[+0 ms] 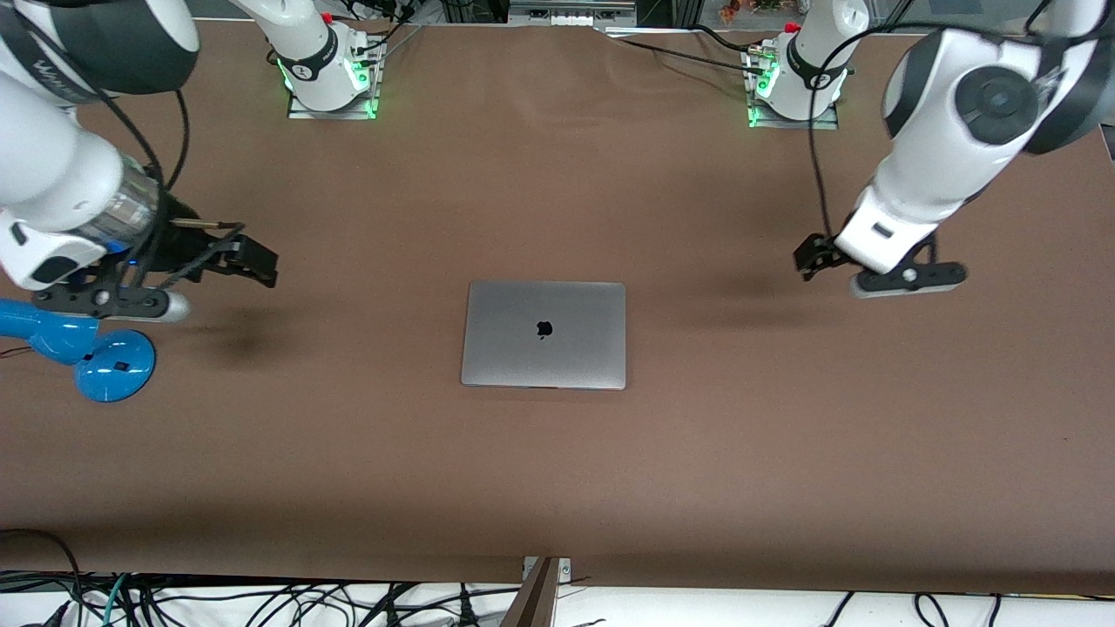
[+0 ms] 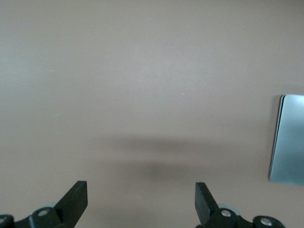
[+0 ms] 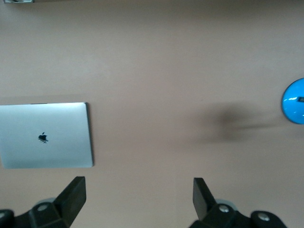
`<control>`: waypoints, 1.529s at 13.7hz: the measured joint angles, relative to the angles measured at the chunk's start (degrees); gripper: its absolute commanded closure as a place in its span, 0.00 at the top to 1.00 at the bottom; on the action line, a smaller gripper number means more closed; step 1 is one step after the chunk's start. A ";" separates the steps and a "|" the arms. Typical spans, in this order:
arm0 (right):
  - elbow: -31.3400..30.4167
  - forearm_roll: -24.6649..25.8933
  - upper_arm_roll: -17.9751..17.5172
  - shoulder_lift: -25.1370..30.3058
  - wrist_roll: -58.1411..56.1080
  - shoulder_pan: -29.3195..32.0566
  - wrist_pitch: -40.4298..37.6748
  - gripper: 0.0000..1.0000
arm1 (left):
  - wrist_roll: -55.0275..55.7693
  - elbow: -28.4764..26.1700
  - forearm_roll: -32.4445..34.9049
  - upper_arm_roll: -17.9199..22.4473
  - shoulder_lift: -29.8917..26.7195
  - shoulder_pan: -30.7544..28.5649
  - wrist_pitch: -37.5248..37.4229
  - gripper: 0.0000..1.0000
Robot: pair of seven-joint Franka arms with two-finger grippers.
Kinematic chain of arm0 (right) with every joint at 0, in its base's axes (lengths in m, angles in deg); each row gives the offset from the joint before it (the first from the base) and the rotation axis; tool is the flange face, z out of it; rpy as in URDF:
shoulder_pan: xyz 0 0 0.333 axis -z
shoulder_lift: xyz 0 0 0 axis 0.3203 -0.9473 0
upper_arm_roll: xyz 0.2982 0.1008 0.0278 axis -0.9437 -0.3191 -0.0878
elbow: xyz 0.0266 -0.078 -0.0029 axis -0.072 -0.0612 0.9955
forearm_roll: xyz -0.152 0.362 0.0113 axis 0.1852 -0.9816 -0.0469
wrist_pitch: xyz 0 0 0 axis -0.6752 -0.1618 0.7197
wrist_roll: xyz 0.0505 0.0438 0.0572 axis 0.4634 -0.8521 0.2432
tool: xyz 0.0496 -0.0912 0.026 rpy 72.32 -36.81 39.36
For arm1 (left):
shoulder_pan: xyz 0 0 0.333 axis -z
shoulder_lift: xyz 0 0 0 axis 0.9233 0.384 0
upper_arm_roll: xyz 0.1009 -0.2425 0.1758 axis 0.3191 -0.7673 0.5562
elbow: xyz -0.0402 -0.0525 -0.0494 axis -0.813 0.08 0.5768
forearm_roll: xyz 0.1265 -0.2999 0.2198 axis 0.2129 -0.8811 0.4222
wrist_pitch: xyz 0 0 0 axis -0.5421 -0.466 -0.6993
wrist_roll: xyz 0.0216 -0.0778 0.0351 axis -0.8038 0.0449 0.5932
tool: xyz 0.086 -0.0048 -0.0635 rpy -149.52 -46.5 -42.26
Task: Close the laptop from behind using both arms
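The silver-grey laptop (image 1: 543, 334) lies shut and flat in the middle of the brown table, its lid with the dark apple logo facing up. It also shows in the right wrist view (image 3: 45, 135), and its edge shows in the left wrist view (image 2: 288, 140). My left gripper (image 1: 814, 257) hangs open and empty over bare table toward the left arm's end, apart from the laptop; its jaws stand wide in the left wrist view (image 2: 141, 192). My right gripper (image 1: 253, 257) hangs open and empty over bare table toward the right arm's end (image 3: 139, 187).
A blue stand with a round base (image 1: 109, 361) sits at the right arm's end of the table, beside the right gripper; its base shows in the right wrist view (image 3: 294, 100). Both arm bases (image 1: 331, 70) (image 1: 797, 78) stand along the table's edge farthest from the front camera.
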 measured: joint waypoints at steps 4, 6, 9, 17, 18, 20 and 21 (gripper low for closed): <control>0.00 0.90 -4.14 0.28 -3.00 8.22 -0.01 1.00 | -2.15 -0.75 -1.93 2.10 -6.76 0.55 -5.82 1.00; 0.00 3.95 -4.49 0.80 -6.86 9.15 -0.01 1.00 | -2.15 -0.72 -3.58 2.35 -8.64 0.81 -8.68 1.00; 0.00 5.12 -4.69 1.51 -10.71 10.04 -0.96 1.00 | -2.29 1.43 -3.85 3.56 -9.36 1.84 -10.66 1.00; -1.29 4.20 -4.94 2.04 -15.60 13.42 -5.60 1.00 | -2.71 18.60 -3.85 6.08 3.09 4.42 -19.17 1.00; -1.31 4.15 -5.10 2.04 -15.60 13.42 -6.76 1.00 | -2.77 19.33 -3.85 6.08 4.10 4.45 -18.99 1.00; -1.33 4.14 -5.24 2.04 -15.60 13.40 -8.64 1.00 | -2.89 19.99 -4.37 6.08 4.81 4.72 -18.12 1.00; -1.33 4.14 -5.26 2.04 -15.59 13.40 -9.07 1.00 | -3.38 20.04 -5.14 6.07 4.78 4.89 -17.48 1.00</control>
